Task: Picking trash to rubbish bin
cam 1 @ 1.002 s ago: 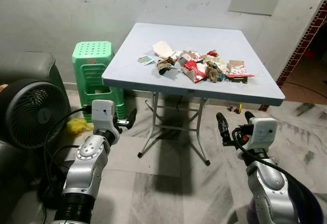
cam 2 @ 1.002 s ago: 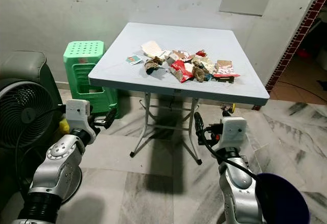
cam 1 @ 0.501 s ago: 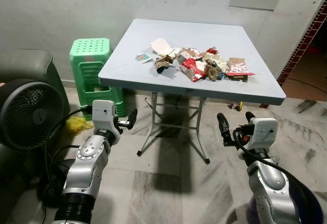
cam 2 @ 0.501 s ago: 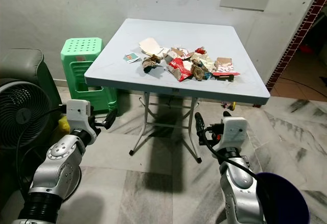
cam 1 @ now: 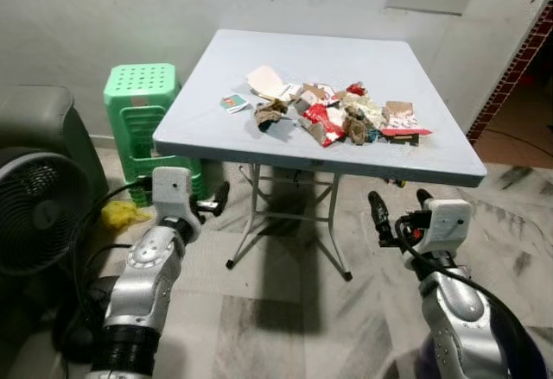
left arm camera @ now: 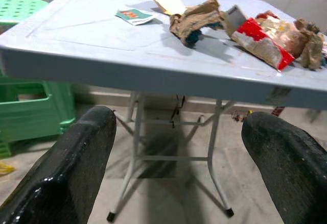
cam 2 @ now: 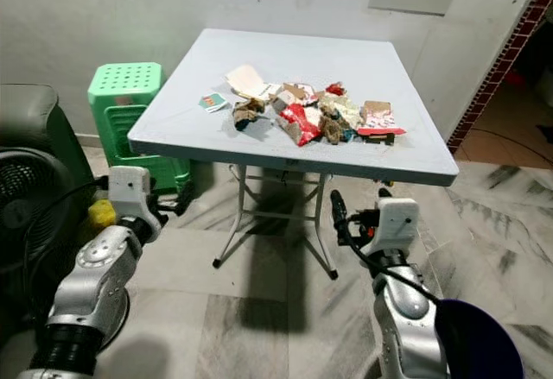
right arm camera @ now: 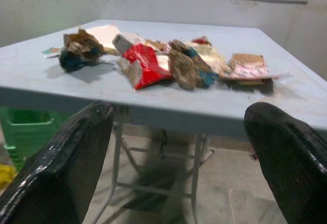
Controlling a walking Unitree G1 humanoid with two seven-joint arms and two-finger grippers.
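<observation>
Bin [cam 2: 479,344] cut off at frame corner, only dark rim showing beside right arm. Trash [cam 1: 333,113] lies mid-worktop [cam 1: 216,129], strewn in a band running left to right; single pieces hard to separate. Left tool [cam 1: 212,202] and right tool [cam 1: 397,212] both fingers apart, a little above worktop height, empty.

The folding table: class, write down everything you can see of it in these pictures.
The folding table has a square, pale grey-blue top that looks like moulded plastic, level, on thin crossed metal legs with dark feet on the marbled floor. It stands by the wall, with a green stool beside it. A pile of trash lies across its middle. Both pincers are held a little above table-top height in front of its near edge, touching nothing.
</observation>
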